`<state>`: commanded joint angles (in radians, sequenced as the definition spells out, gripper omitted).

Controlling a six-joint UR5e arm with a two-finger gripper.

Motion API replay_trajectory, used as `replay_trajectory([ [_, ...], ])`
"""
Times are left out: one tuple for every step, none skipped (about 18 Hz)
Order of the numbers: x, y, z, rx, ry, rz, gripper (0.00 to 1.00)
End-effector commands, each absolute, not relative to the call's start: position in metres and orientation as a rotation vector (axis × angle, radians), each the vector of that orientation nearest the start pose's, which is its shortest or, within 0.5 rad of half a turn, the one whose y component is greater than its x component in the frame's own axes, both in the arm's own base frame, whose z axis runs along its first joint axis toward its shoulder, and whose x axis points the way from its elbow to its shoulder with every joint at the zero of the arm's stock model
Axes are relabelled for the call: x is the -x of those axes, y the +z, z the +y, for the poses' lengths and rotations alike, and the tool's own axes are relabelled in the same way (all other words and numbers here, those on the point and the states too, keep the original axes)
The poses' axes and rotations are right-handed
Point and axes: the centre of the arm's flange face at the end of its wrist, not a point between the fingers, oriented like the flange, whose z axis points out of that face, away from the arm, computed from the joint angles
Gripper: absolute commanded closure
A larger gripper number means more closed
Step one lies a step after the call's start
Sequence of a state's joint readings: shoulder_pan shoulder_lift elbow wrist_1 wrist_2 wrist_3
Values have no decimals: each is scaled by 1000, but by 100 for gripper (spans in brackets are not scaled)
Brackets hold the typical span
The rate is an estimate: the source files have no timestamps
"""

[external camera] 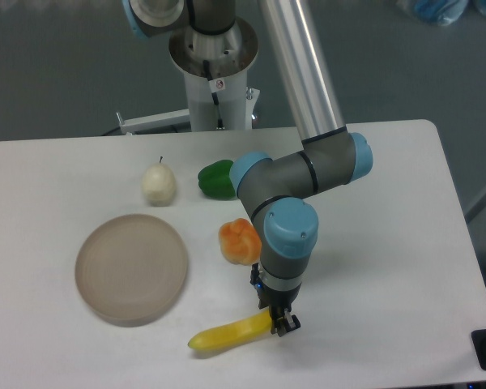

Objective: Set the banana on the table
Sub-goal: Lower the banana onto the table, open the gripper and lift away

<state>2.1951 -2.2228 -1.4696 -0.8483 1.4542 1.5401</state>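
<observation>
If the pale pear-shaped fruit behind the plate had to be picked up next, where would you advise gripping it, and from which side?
Grip the pale fruit across its wide rounded body, coming straight down from above. It stands apart from the plate and the green pepper, so there is room either side, while its thin stem on top looks too slight to hold. The end effector is currently closed on the banana.

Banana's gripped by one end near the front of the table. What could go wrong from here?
1. The gripper holds the banana only at its right tip, so the long free end may swing or roll on release.
2. The banana sits close to the front edge of the table; a roll forward might send it off.
3. The arm's wrist is right beside the orange fruit; retracting could nudge it.
</observation>
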Motion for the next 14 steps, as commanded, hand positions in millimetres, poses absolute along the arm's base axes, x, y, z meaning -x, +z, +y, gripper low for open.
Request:
replay_trajectory([
  [297, 218, 658, 2643, 148, 1317, 0],
  [296, 221, 658, 2641, 154, 1316, 0],
  [296, 223, 657, 2640, 158, 1316, 0],
  [298, 225, 657, 2638, 162, 1315, 0],
  [298, 227, 657, 2638, 166, 1313, 0],
  [299, 229, 656, 2637, 170, 1310, 0],
  [301, 230, 656, 2637, 173, 1308, 0],
  [304, 234, 655, 2633, 182, 1305, 0],
  [307, 240, 656, 2630, 197, 1299, 0],
  [311, 247, 655, 2630, 212, 1290, 0],
  [317, 255, 653, 2635, 228, 1271, 0],
  [325, 269, 650, 2642, 255, 1254, 0],
  [329, 281, 648, 2637, 274, 1241, 0],
  [336, 290, 642, 2644, 282, 1222, 0],
])
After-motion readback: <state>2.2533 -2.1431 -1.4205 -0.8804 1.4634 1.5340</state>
